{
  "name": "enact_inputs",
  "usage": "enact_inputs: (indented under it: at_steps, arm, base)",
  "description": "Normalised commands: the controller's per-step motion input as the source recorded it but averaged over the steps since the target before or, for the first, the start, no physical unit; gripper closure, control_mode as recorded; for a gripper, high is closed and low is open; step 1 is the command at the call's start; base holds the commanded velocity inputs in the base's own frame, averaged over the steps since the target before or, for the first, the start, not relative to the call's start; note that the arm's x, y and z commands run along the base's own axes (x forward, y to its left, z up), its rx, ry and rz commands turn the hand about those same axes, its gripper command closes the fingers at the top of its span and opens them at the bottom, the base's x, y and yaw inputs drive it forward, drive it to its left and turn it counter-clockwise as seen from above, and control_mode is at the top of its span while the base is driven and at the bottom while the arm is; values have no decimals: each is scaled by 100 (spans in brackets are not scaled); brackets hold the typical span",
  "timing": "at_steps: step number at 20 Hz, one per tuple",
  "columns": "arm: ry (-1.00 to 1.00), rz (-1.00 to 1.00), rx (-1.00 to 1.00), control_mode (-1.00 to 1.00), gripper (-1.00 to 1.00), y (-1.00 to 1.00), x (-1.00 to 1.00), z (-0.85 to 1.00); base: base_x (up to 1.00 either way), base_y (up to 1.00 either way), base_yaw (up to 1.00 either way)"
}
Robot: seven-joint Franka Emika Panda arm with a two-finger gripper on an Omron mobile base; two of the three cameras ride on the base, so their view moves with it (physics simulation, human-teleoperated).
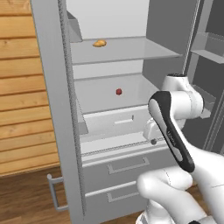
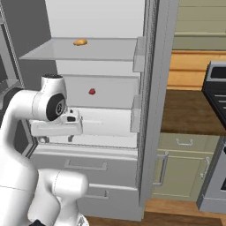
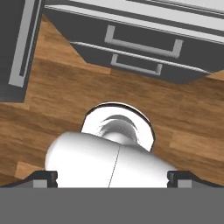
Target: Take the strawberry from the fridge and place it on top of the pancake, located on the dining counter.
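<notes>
The fridge (image 1: 127,52) stands with both doors swung wide. The strawberry (image 1: 118,91) (image 2: 92,91), a tiny red fruit, lies alone on the second grey-white shelf. My gripper (image 2: 56,139) (image 1: 151,139) hangs in front of the fridge below that shelf, nearer than the fruit, and points down at the floor. In the hand view its fingertips (image 3: 46,177) stand far apart with nothing between them, so the gripper (image 3: 112,177) is open. The pancake and the dining counter are out of view.
An orange-yellow lumpy food (image 1: 99,43) (image 2: 80,42) lies on the upper shelf. Two fridge drawers (image 1: 127,168) (image 3: 144,43) sit below. Open fridge doors (image 1: 52,109) (image 2: 152,110) flank the arm. A brown counter on green cabinets (image 2: 190,110) and a stove (image 2: 216,88) lie right.
</notes>
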Motion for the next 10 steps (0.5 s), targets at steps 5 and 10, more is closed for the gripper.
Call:
enact_inputs:
  at_steps: [5,10]
  arm:
    - [-14,-8,0,-100,-100,3,-11,-19]
    - [0,0,0,-100,-100,0,0,-1]
  base:
    - [0,0,0]
    - [0,0,0]
